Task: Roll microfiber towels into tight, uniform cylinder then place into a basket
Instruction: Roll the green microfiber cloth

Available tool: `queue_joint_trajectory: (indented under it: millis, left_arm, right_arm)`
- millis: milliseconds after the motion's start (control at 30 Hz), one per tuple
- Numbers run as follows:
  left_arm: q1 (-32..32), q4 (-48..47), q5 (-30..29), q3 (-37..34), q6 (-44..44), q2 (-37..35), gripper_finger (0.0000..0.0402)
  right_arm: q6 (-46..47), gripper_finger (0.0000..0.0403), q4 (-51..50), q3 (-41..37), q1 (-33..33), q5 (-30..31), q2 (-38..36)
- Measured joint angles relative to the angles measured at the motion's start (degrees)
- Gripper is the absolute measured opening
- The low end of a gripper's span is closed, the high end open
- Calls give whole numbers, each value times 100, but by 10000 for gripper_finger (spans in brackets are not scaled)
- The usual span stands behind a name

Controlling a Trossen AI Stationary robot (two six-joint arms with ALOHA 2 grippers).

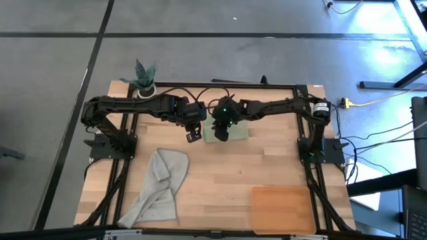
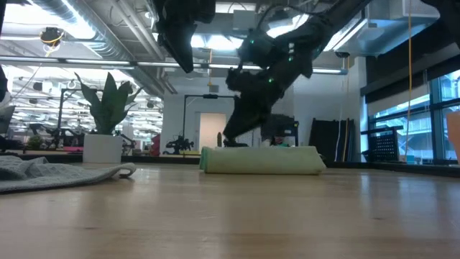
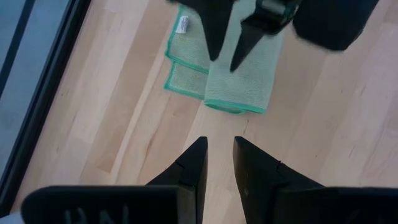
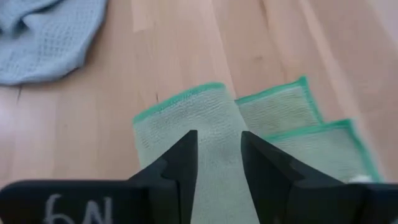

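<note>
The right gripper [image 4: 217, 163] hovers over the folded green towel [image 4: 205, 130] at the table's far middle, its fingers [image 4: 180, 163] slightly parted with the cloth showing between them, grasping nothing. The left gripper [image 3: 219, 163], fingers narrowly apart and empty, points at the towel's near edge. The grey towel [image 1: 160, 187] and basket [image 1: 281, 208] lie well apart from both.

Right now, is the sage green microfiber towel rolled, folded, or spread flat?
Folded: the sage green microfiber towel shows flat folded layers.
</note>
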Motion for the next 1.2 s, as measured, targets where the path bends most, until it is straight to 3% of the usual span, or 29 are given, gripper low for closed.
queue_joint_trajectory:
  millis: [200,433,767,867,1200]
  left_arm:
    - [-6,-13,3,0,1,0,67]
    - [-74,-4,5,0,2,0,67]
    - [-92,7,16,0,4,0,67]
    - [-94,9,27,0,4,0,67]
    - [-92,11,27,0,4,0,67]
  right_arm:
    - [-819,124,-696,7,97,80,-480]
    - [-1820,124,-1894,0,478,318,-513]
    - [-2154,124,-2451,0,805,800,-503]
    - [-2195,124,-2520,-2,813,1154,-500]
    - [-2136,124,-1908,-691,793,1197,-492]
